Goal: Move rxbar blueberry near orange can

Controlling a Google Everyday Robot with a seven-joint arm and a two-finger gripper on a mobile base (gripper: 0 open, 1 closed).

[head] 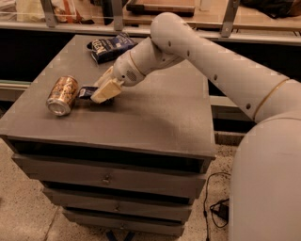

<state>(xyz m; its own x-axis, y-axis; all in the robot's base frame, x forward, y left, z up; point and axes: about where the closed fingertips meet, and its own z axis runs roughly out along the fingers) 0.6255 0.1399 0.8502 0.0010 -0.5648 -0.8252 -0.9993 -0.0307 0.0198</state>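
Note:
The orange can [62, 94] lies on its side at the left of the grey cabinet top [155, 117], its silver end facing the front. The rxbar blueberry [86, 92], a small flat dark navy wrapper, lies just right of the can, almost touching it. My gripper [101, 93] is low over the top, right of the can, its cream fingers [109, 88] opening at the bar's right end. The fingers hide most of the bar.
A larger puffy dark blue bag with white lettering [111, 46] lies at the back of the top, behind my wrist. A shelf with metal posts [115, 14] runs behind the cabinet. Drawers [106, 179] sit below the top. A cable [216, 207] lies on the floor at right.

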